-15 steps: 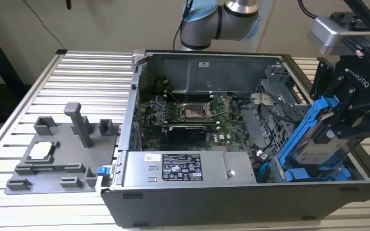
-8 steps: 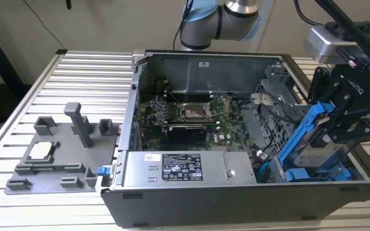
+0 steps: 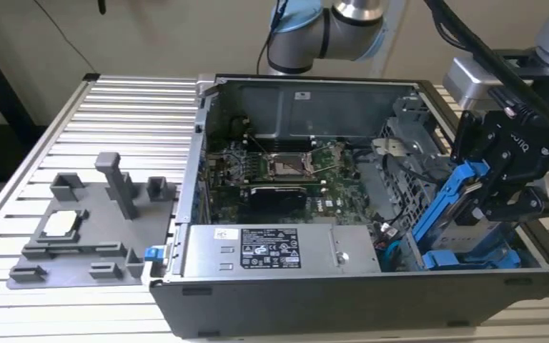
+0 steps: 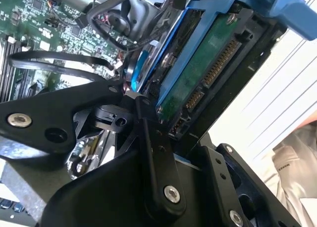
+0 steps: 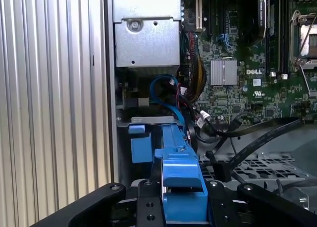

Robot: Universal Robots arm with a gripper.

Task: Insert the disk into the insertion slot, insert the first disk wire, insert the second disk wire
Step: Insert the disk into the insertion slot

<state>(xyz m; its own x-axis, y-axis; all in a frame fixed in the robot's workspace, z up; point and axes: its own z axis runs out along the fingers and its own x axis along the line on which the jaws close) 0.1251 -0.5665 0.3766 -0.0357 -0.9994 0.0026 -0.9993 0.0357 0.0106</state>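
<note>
Under soft, even light the ribbed table [image 4: 282,98] is washed pale, while the computer case [image 3: 351,304] is left dim inside.

Blue-framed disk [image 5: 177,157] edge-on in the end effector's [image 5: 182,203] grip (green motherboard [image 5: 237,88] beyond)

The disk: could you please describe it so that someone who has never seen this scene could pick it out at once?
Find the open computer case on the slatted metal table and go to its end at the exterior view's right. There the gripper holds the disk, tilted steeply. Its bright blue frame sets it apart from the flat grey labelled power-supply box nearby.
</note>
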